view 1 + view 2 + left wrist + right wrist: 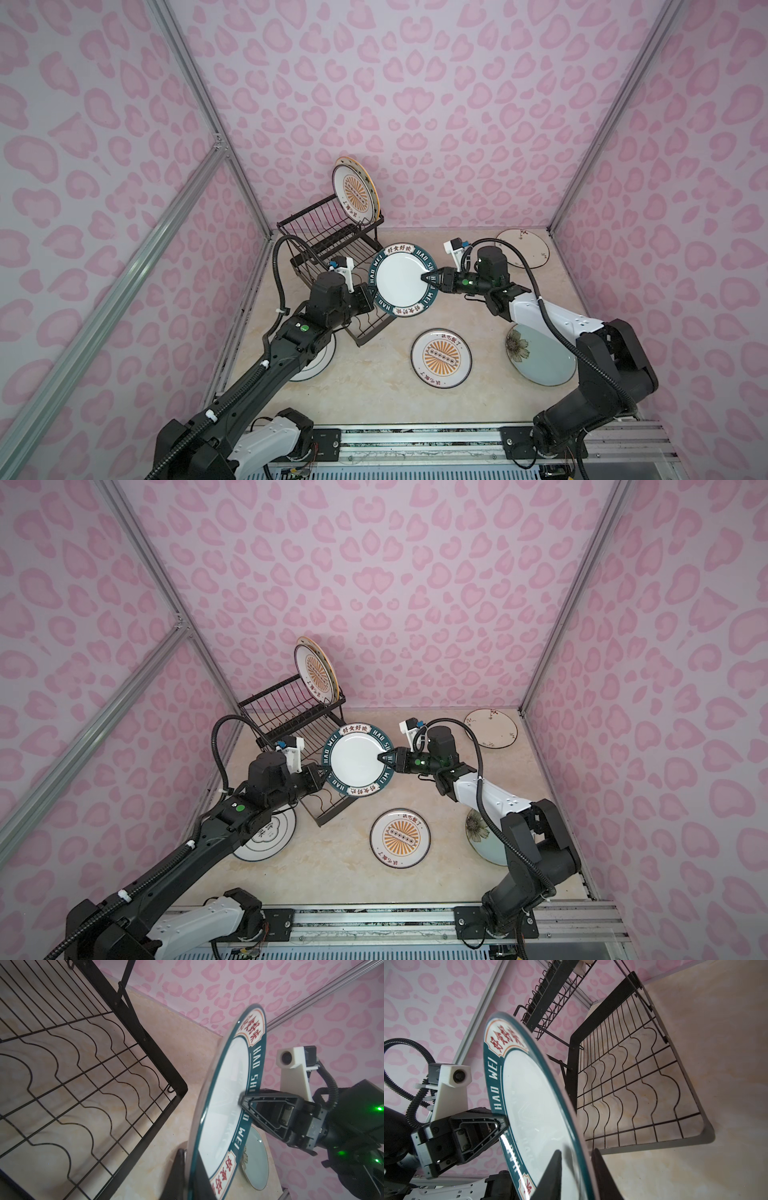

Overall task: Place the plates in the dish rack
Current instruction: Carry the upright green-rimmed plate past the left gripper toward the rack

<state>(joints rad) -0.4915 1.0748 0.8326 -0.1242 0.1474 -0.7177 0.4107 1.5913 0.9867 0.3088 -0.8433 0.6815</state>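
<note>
A white plate with a teal lettered rim [399,278] [355,758] hangs tilted over the front of the black wire dish rack [332,245] [291,721]. My left gripper [372,294] [190,1159] is shut on its lower left rim. At the opposite rim my right gripper [428,277] [577,1153] straddles the edge, open, with a gap between one finger and the plate's face. A sunburst plate [355,189] stands upright in the rack's raised tier, with another rim just behind it. The wavy-wired lower tray [83,1064] [633,1084] holds nothing.
On the table lie a sunburst plate [441,358], a pale blue-green flowered plate [540,357] partly under the right arm, a white brown-rimmed plate [523,248] at the back right, and a white plate [266,837] under the left arm. Pink walls enclose three sides.
</note>
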